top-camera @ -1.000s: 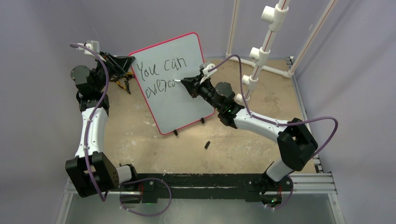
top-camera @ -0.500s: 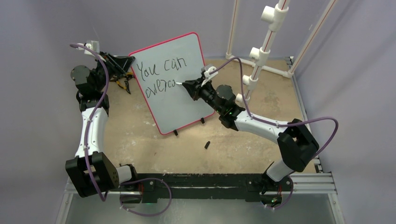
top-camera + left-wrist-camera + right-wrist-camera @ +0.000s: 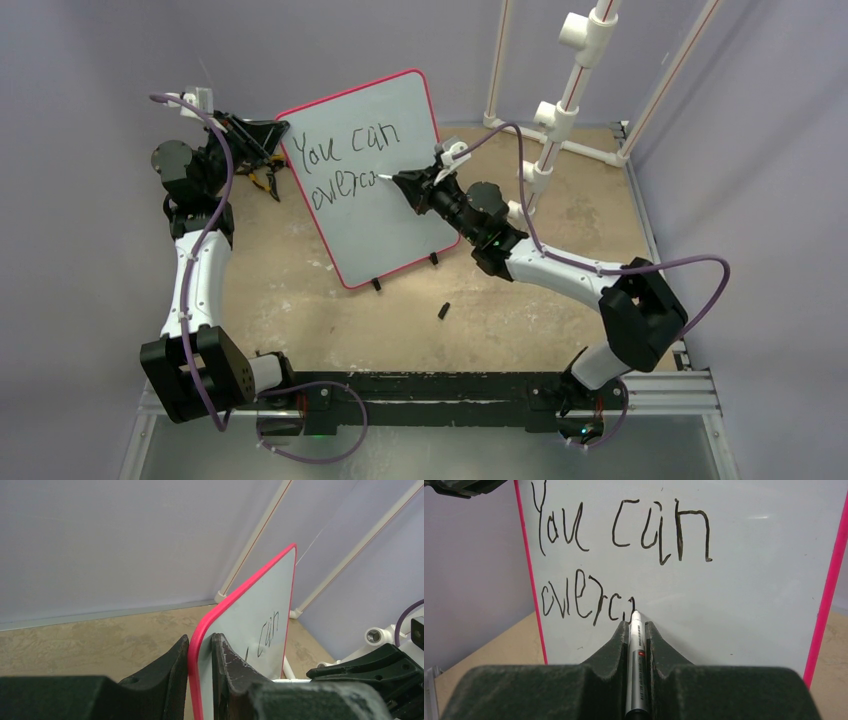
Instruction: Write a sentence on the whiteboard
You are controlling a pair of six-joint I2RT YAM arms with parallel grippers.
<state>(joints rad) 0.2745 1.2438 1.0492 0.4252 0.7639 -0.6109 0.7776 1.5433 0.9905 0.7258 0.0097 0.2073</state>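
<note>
Right wrist: whiteboard [image 3: 749, 590] w/ sentence [image 3: 679, 530] "You can overco"

The whiteboard [image 3: 400, 225] stands nearly upright on the counter, left of centre and toward the far side. It is a white rectangle with rounded corners and a red-pink rim, resting on small black feet at its near edge. The left hand [image 3: 200, 645] clamps its rim on the far left side. The sentence [image 3: 646, 535] is thin black handwriting in two lines on the upper half: "You can" above, "overco" plus a short stroke below. The marker [image 3: 636, 650] tip touches that last stroke. The lower half is bare.
</note>
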